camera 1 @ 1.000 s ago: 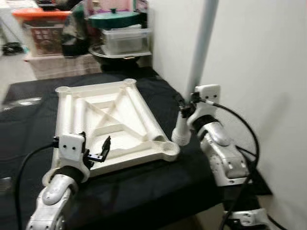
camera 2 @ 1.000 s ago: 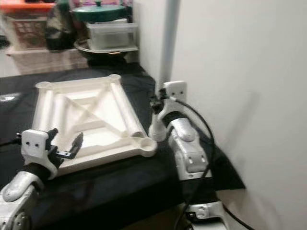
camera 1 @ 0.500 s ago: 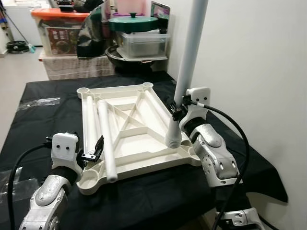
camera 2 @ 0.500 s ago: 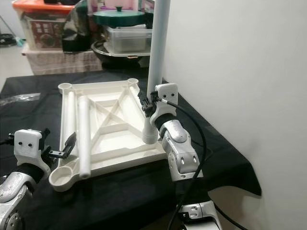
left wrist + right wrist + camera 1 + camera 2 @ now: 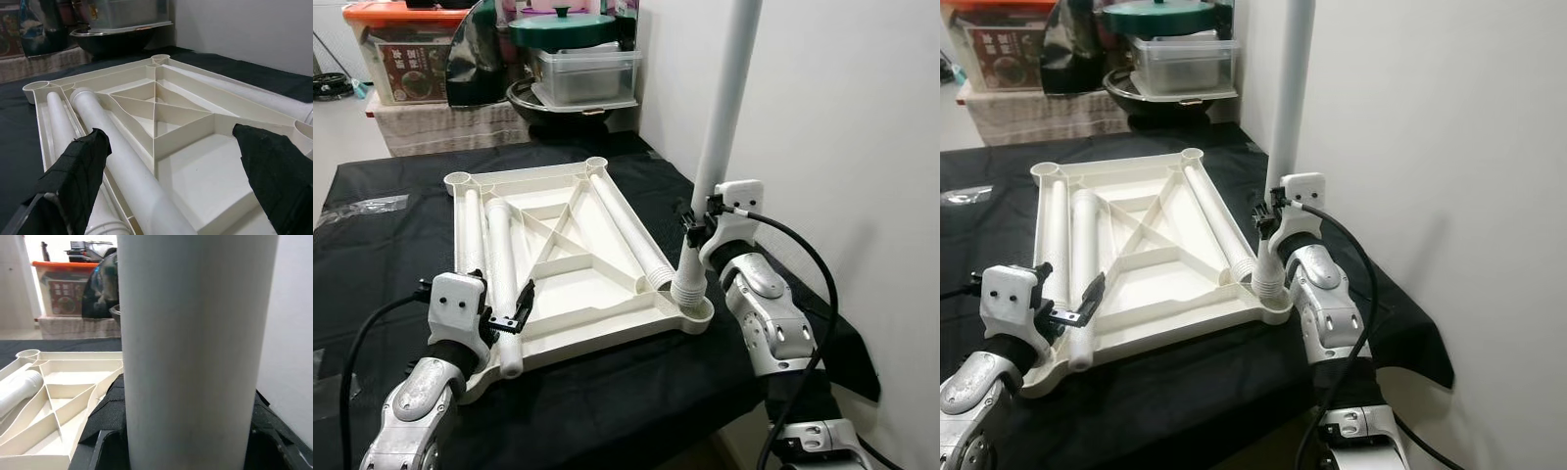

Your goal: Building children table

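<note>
A: Where does the tabletop sit?

B: The white plastic tabletop [image 5: 568, 269] lies upside down, ribs facing up, on a black cloth [image 5: 382, 255] that covers the work surface. Three loose table legs lie inside it: a thin one [image 5: 470, 230] along the left rim, a thicker one [image 5: 504, 284] just beside it, and another [image 5: 631, 235] along the right rim.

A: And the right arm?

B: The right gripper [image 5: 697, 223] is clamped around a fourth leg [image 5: 720, 127], held upright. That leg's ribbed lower end [image 5: 688, 286] sits at the corner socket [image 5: 698, 311] nearest the robot's right. The right wrist view shows the black fingers [image 5: 105, 416] wrapping the leg [image 5: 190, 347].

A: The left one?

B: The left gripper [image 5: 514, 311] hovers at the tabletop's near left edge, fingers [image 5: 80, 166] spread wide and holding nothing.

A: What's behind?

B: Storage boxes [image 5: 421, 59] and a green lidded pot [image 5: 563, 24] on a clear container [image 5: 582, 73].
</note>
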